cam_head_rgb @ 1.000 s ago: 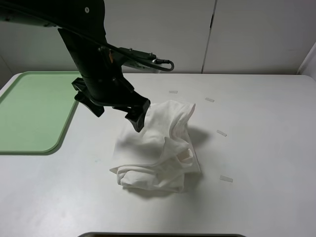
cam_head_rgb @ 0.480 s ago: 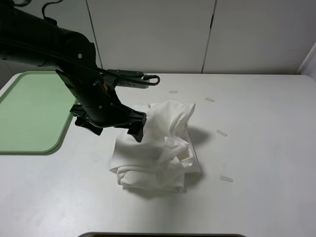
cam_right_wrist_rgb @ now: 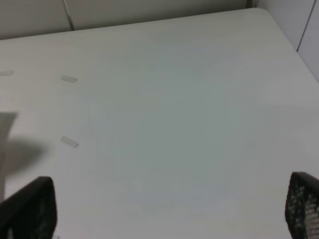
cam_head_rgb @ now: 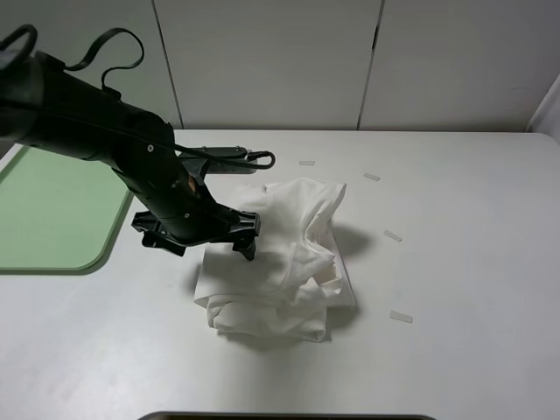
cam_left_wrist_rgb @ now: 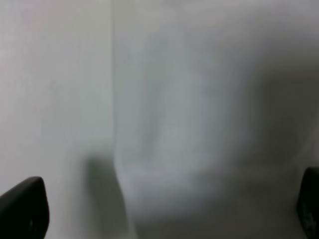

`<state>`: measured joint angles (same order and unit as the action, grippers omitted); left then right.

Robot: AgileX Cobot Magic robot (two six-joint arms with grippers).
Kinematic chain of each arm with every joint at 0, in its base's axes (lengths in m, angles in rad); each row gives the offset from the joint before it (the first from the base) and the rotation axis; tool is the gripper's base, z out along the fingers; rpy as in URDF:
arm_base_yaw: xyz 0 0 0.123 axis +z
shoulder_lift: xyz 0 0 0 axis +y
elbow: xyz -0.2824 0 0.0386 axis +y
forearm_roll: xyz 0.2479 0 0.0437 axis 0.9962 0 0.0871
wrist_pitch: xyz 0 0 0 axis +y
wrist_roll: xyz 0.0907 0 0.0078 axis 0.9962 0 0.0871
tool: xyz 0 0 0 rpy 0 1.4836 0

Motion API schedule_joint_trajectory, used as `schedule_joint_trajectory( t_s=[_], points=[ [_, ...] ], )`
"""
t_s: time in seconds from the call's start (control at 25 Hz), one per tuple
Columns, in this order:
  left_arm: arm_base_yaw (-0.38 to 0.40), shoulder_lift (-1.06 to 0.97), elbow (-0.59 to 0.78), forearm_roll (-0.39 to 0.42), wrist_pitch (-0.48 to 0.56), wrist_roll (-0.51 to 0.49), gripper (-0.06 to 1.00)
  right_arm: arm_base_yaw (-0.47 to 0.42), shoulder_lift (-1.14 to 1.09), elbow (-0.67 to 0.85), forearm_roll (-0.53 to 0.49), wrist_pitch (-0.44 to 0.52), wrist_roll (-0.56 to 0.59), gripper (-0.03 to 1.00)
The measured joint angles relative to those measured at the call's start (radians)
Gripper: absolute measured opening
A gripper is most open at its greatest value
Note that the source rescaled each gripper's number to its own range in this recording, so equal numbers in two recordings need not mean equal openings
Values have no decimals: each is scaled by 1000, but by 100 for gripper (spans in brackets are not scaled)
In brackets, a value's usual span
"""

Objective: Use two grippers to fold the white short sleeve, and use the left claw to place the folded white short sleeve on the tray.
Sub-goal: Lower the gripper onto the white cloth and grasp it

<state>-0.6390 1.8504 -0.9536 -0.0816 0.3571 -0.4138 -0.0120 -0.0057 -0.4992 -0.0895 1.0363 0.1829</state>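
The white short sleeve [cam_head_rgb: 293, 262] lies as a rumpled, loosely folded bundle in the middle of the white table. My left gripper [cam_head_rgb: 206, 243] is low at the bundle's left edge, jaws wide open, one finger [cam_head_rgb: 246, 245] above the cloth and the other out to the left over the table. In the left wrist view the shirt [cam_left_wrist_rgb: 199, 124] fills the middle and right of the frame as a blur between the open left gripper [cam_left_wrist_rgb: 164, 211] and its fingertips [cam_left_wrist_rgb: 22, 209]. The light-green tray [cam_head_rgb: 52, 210] sits at the table's left edge. My right gripper [cam_right_wrist_rgb: 164, 206] is open over bare table and does not show in the exterior view.
Small white tape strips [cam_head_rgb: 393, 235] lie on the table to the right of the shirt, and several tape strips [cam_right_wrist_rgb: 69, 142] show in the right wrist view. A black cable loop [cam_head_rgb: 254, 158] hangs off the left arm. A dark edge [cam_head_rgb: 289, 416] borders the table's front.
The left arm has swung down and lowered its open gripper from above the shirt to the bundle's left edge. The shirt's top fold has settled slightly.
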Motion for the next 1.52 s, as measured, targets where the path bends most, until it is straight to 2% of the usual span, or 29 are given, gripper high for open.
schedule_joint_trajectory(
  t_s=[0.6,0.8,0.92,0.96,1.16,1.52],
  points=[
    [-1,104,0,-1,-203,-4,99,0,0,0,0,0,0,100],
    [-8,125,0,-1,-231,-4,88,0,0,0,0,0,0,100],
    [-11,127,0,-2,-241,-4,73,0,0,0,0,0,0,100],
    [-13,127,0,-2,-249,-4,61,0,0,0,0,0,0,100],
    [-13,127,0,-2,-259,-4,46,0,0,0,0,0,0,100],
    [-13,127,0,-2,-260,-4,43,0,0,0,0,0,0,100]
  ],
)
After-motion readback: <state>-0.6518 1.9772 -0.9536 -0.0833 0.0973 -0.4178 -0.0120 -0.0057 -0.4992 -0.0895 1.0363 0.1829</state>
